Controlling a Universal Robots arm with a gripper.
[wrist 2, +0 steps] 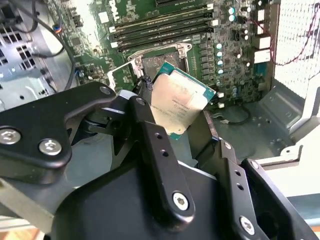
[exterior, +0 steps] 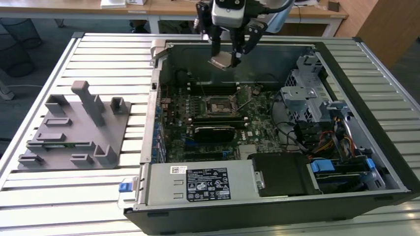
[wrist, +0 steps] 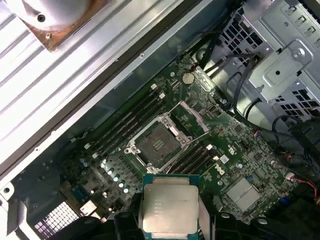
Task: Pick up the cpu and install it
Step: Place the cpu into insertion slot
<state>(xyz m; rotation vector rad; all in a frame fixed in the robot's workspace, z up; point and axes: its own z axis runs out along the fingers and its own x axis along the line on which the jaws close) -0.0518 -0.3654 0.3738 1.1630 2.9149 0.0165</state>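
My gripper (exterior: 227, 60) hangs over the far part of the open computer case, shut on the cpu (exterior: 221, 61), a small square chip with a silver top. Both wrist views show the cpu (wrist 2: 179, 104) (wrist: 169, 208) pinched between the black fingers (wrist 2: 150, 131), held in the air above the motherboard. The dark square socket (exterior: 217, 105) (wrist: 156, 144) lies open on the green board, with its metal frame lifted; it sits below the chip and nearer the front of the case. In the second wrist view the socket (wrist 2: 159, 62) is partly hidden behind the cpu.
The case (exterior: 367, 162) lies on a slatted metal table (exterior: 105, 54). A grey plastic fixture (exterior: 75, 130) stands at the exterior view's left. Inside the case are a black heatsink block (exterior: 213, 132), memory slots (wrist: 127, 125), drive cages (exterior: 308, 93), cables and a power supply (exterior: 200, 184).
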